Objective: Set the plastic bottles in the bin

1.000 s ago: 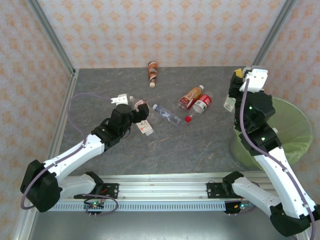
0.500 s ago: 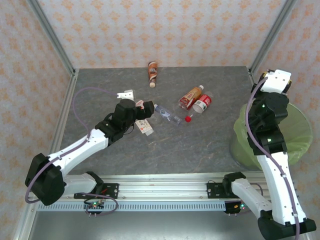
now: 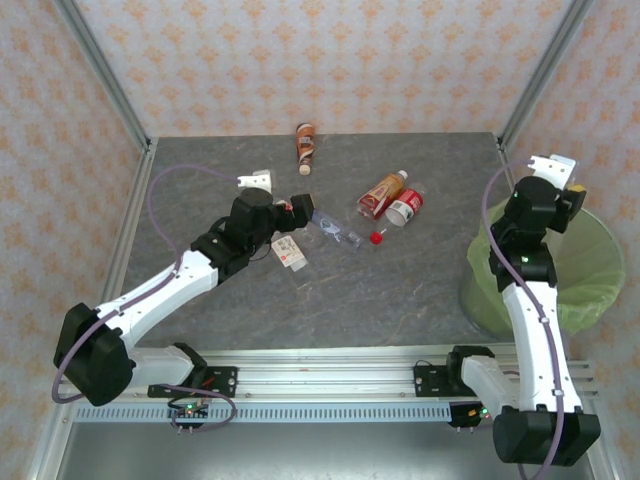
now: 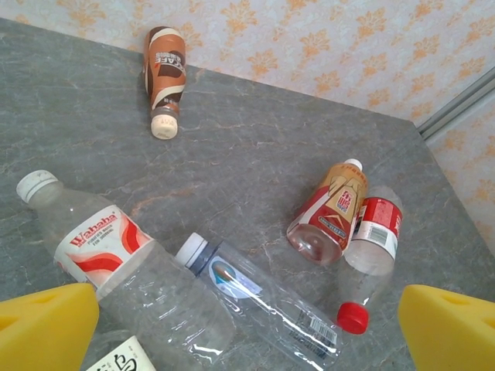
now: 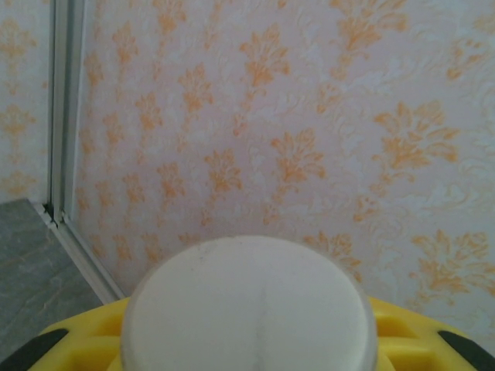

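Note:
Several plastic bottles lie on the grey table. My left gripper (image 3: pixel 301 209) (image 4: pixel 247 344) stands open well above two clear ones: a red-and-white labelled bottle (image 4: pixel 104 247) and a blue-labelled bottle (image 3: pixel 335 230) (image 4: pixel 267 301). Further off are an orange bottle (image 3: pixel 382 195) (image 4: pixel 331 210), a red-labelled bottle (image 3: pixel 406 207) (image 4: pixel 373 246) with a red cap, and a brown bottle (image 3: pixel 305 146) (image 4: pixel 164 76). My right gripper (image 3: pixel 566 192) (image 5: pixel 251 344) is raised above the green-lined bin (image 3: pixel 590 262), shut on a bottle (image 5: pixel 251 305) whose round white end faces the wrist camera.
A white label or card (image 3: pixel 291 254) lies by the left gripper. Patterned walls and metal corner posts (image 3: pixel 545 65) close in the table; the bin stands at its right edge.
The right arm has swung right with its bottle, from left of the bin to above it. The left gripper has moved right, towards the clear bottles.

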Controlling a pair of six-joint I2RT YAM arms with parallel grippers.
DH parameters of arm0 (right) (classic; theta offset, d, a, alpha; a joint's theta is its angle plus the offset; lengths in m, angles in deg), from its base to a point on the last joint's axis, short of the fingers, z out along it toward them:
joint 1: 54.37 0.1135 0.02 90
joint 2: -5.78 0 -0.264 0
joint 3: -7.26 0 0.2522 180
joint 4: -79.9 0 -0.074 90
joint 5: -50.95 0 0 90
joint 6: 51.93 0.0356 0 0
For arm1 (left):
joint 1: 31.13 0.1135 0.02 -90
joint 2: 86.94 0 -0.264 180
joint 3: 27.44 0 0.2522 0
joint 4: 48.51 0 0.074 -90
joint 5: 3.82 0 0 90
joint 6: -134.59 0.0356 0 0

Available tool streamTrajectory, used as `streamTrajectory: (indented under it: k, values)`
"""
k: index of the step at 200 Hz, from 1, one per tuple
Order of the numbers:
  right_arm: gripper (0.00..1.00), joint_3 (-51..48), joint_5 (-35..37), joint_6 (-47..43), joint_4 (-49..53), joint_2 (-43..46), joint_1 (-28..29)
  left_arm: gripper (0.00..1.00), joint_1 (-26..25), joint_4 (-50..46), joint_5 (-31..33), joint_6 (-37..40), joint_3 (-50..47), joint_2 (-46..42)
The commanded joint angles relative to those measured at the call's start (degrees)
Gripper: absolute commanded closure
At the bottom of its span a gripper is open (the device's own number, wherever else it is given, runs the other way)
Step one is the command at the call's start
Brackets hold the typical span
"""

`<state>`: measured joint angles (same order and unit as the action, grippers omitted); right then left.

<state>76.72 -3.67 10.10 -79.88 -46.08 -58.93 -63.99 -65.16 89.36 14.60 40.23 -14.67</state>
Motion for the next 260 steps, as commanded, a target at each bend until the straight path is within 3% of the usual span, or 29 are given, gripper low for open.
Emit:
streamTrajectory:
  k: [1, 63, 114, 162, 193, 260]
  values:
    - [0.99, -2.3, -0.5, 0.2, 3.8, 0.5, -0.2, 0.0, 0.3, -1.8, -0.6, -1.7, -0.9, -2.4]
    - [0.79, -10.0, 1.6, 0.1, 3.4, -2.0, -0.3, 0.0, 0.3, -7.8, 1.2, -0.9, -0.9, -4.4]
    - [0.59, -8.3, -2.1, 1.7, 8.0, -4.4, -0.3, 0.0, 0.3, -7.2, 3.0, -2.8, -2.2, -4.4]
    - [0.28, -6.8, -1.8, 3.4, 11.7, -3.9, -0.4, 0.0, 0.3, -8.3, 2.5, -2.3, -1.2, -3.4]
    - [0.21, -5.5, -2.6, 4.8, 13.3, -3.6, -0.4, 0.0, 0.3, -8.2, 2.8, -2.8, -1.2, -2.9]
    - [0.16, -3.8, -4.0, 8.0, 16.1, -0.2, -0.2, 0.0, 0.3, -9.0, 3.6, -4.0, -1.0, -1.6]
